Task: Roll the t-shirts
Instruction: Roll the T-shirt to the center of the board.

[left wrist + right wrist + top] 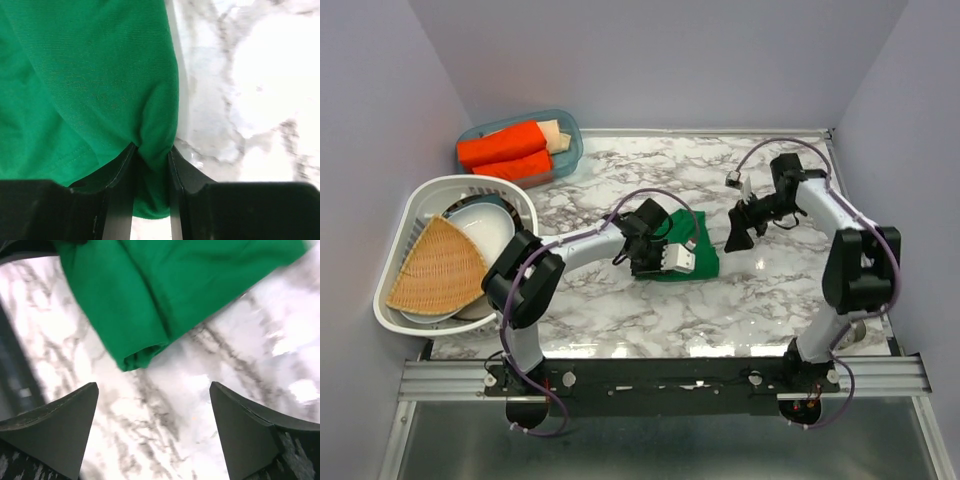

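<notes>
A green t-shirt lies bunched into a small bundle on the marble table, near its middle. In the left wrist view my left gripper is shut on a fold of that green cloth, which bulges out between and behind the fingers. From above, the left gripper sits at the bundle's left side. My right gripper hovers just right of the shirt. Its jaws stand wide open over bare marble, and a folded end of the shirt lies ahead of them, untouched.
A clear blue bin at the back left holds orange-red rolls and a beige roll. A white basket at the left edge holds dishes and a wicker fan. Walls close in the table on three sides.
</notes>
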`<state>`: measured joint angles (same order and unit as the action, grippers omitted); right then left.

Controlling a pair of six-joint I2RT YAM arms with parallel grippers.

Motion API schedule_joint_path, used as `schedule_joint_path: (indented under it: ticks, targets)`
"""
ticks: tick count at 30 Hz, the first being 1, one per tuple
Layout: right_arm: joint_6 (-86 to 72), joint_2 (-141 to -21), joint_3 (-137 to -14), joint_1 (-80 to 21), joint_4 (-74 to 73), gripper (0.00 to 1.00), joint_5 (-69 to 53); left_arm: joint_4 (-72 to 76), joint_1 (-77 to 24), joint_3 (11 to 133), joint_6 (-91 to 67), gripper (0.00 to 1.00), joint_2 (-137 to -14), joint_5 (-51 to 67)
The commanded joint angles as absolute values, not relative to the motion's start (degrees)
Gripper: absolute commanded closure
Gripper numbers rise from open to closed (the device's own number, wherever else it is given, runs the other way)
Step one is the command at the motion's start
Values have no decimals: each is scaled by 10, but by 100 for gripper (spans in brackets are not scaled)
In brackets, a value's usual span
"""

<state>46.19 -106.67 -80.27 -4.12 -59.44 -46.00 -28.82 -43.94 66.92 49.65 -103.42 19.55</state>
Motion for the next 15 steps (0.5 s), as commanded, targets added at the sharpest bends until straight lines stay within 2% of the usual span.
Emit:
schedule_joint_path:
  ticks: [1,8,15]
  targets:
    - [523,-875,-635,-77,-357,0,-419,-446,-407,714,452,65,-1066,345]
    - [667,-672,-409,-202,-199,0,-390,-518,-376,755,447,65,-1096,463]
    - [700,-626,-317,-296,-143,0,-371,-518,-361,765,424,65,-1110,517]
